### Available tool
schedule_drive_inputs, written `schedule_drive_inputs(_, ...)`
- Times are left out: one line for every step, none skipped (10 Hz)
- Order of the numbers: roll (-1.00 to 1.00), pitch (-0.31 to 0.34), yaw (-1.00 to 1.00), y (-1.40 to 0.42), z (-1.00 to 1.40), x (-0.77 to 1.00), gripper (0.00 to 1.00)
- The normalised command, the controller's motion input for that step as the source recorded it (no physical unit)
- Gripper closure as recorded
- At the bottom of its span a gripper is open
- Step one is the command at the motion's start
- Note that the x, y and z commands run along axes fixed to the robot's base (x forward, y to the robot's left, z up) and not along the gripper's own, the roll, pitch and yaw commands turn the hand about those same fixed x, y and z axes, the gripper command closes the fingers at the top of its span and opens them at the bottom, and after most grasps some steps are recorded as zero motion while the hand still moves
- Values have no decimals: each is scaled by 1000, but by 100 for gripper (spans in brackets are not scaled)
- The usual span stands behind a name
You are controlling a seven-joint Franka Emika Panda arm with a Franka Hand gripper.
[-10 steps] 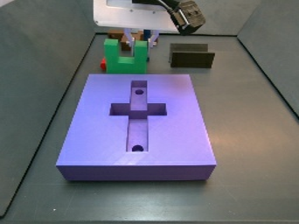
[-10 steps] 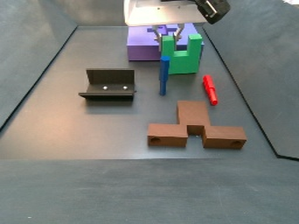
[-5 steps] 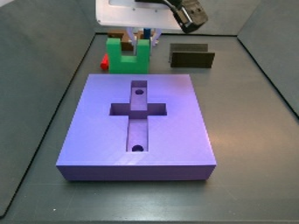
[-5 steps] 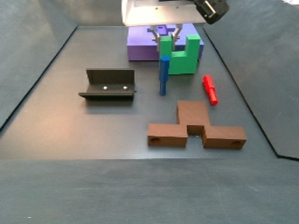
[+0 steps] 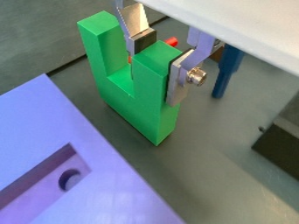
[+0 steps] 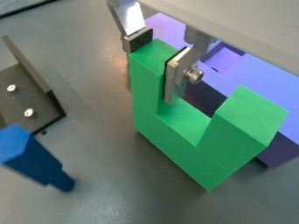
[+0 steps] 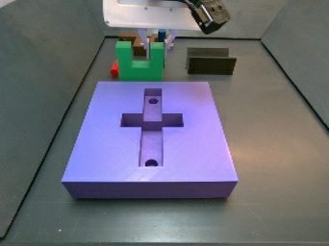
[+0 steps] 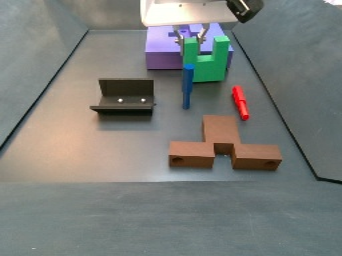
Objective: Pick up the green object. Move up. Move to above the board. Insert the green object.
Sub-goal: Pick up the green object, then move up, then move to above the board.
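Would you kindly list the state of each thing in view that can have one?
gripper: fingers on either side of one prong of the green object, near its top.
green object: upright, prongs up, beside the board.
board: flat, cross recess empty.
blue piece: standing upright.
red piece: lying flat.

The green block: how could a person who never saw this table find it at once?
Start at the big purple board; the green block stands just beyond its far edge, under the gripper, whose fingers straddle one prong. It is the only bright green U-shaped piece.
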Motion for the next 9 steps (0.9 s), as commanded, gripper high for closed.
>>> schedule_drive_inputs(0, 0, 0, 0, 0, 0, 100)
schedule_drive_inputs(0, 0, 0, 0, 0, 0, 100)
schedule_drive_inputs(0, 0, 0, 0, 0, 0, 100)
schedule_drive_inputs(0, 0, 0, 0, 833, 0, 100)
schedule_drive_inputs(-17, 28, 17, -40, 745, 30, 100)
schedule_drive_inputs(-21, 55, 21, -37, 499, 19, 100)
schedule_drive_inputs(0, 0, 0, 0, 1400, 0, 100)
schedule_drive_inputs(7, 13, -12, 5, 1400, -7, 100)
schedule_drive_inputs(5, 25, -6, 8, 1400, -46, 100)
